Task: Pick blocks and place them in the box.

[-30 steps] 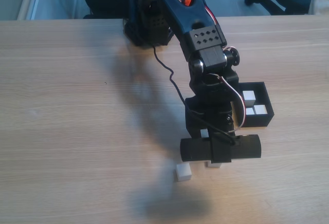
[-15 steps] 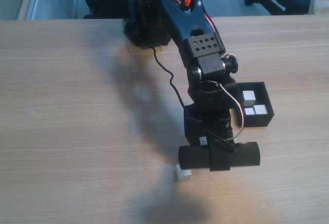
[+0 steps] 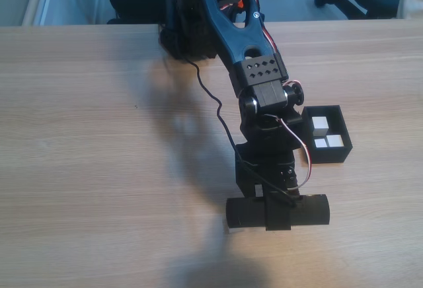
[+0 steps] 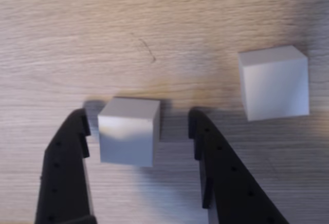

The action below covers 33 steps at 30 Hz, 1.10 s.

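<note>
In the wrist view I am seeing the gripper (image 4: pixel 139 126) coming in from the bottom edge with its two black fingers (image 4: pixel 67 172) spread apart, one at the lower left and one at the lower centre-right. A white block (image 4: pixel 128 131) is sitting on the wooden table (image 4: pixel 154 18) between them, just left of the frame's middle. It is lying close against the left finger, while a clear gap is showing on the side of the right finger, so the jaws are standing open around the cube and not pressing it. I cannot tell whether the left finger is actually touching it. A second white block (image 4: pixel 275 82) is resting at the right side of the frame, apart from the first and outside the right finger.

In the fixed view I am watching the dark arm (image 3: pixel 254 70) reaching from the top centre down toward the lower middle of the frame, its wrist camera housing (image 3: pixel 277 211) hanging low over the table and covering the spot under it. The black box (image 3: pixel 338 152) is sitting right of centre, just beside the arm, and I am counting three white blocks (image 3: pixel 320 126) inside it, in its left and lower parts.
</note>
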Motion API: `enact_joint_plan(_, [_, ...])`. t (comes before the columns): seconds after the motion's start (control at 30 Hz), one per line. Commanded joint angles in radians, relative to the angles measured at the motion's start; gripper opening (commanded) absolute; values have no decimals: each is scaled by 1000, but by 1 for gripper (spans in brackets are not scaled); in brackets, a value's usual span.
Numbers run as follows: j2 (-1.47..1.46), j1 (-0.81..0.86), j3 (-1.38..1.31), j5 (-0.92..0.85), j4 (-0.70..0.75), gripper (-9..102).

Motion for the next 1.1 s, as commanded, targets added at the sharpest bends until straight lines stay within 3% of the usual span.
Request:
enact_joint_plan(0.0, [5, 14, -54, 5, -21, 16])
enact_joint_plan(0.23, [12, 15, -51, 17, -25, 3])
enact_joint_plan(0.6, [232, -38, 107, -6, -38, 1])
enact_joint_plan(1.07, [592, -382, 308, 77, 49, 2])
